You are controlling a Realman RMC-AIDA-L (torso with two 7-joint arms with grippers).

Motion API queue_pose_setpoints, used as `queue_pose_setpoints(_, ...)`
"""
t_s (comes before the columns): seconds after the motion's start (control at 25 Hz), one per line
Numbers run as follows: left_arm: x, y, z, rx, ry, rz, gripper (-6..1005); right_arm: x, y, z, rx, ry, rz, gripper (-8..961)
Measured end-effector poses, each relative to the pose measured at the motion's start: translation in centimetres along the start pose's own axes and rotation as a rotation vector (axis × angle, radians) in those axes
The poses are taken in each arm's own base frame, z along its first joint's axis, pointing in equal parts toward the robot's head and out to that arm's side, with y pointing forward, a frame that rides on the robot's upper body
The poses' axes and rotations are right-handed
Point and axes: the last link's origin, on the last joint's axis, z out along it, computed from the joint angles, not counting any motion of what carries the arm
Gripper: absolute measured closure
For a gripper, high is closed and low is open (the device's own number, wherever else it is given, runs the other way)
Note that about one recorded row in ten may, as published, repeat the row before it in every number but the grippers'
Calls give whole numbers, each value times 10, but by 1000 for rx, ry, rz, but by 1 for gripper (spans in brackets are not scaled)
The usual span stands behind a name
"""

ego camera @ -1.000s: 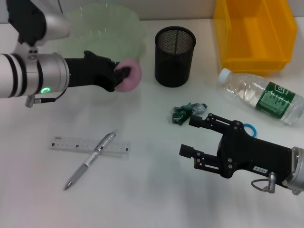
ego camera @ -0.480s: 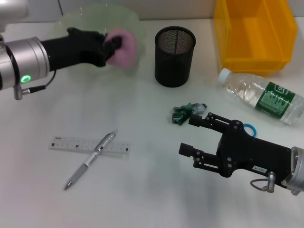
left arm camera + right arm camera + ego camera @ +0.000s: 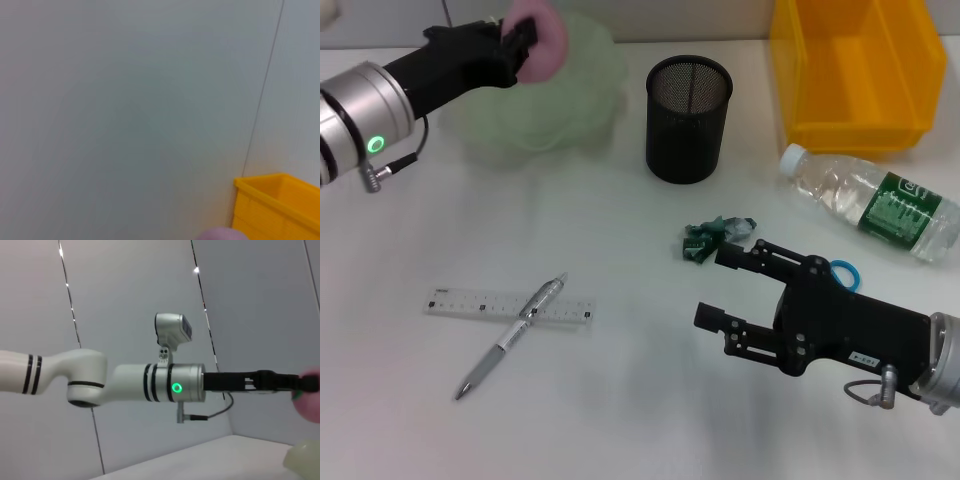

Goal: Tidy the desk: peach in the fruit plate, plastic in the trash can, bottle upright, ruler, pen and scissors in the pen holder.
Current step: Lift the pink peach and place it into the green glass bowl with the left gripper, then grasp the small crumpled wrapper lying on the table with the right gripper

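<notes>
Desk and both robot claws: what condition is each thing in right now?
Peach: gripped by the left claw, raised over the plate.
Plate: upright, nothing in it.
Pen holder: upright.
Trash can: upright.
Bottle: on its side, capped.
Plastic: crumpled on the desk.
Pen: lying across the ruler.
Right claw: open, holding nothing.

Round pink peach (image 3: pixel 542 45) (partly hidden) held above the pale green scalloped fruit plate (image 3: pixel 555 100) at the desk's (image 3: pixel 640 400) far-left side.
</notes>
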Motion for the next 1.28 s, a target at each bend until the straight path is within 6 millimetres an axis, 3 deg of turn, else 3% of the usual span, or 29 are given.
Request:
queue_pose_setpoints(0.32,-16,-3,14,26,27,14,852,1,2,1,-2,-2,10,217)
queue_pose_setpoints(0.52,-17,-5,19,41,13,21,716,1,2,1,-1,-3,13,218)
queue_pose_setpoints(0.8,-15,-4,19,40,17,28,435,2,2,1,-1,-3,14,219)
queue_pose_setpoints(1.04,-14,-3,10,14,64,-12,232,2,3,1,-1,-3,17,217)
queue_pose_setpoints(1.28,-11,13,-13,-113,194,14,204,2,4,0,0,-5,19,219)
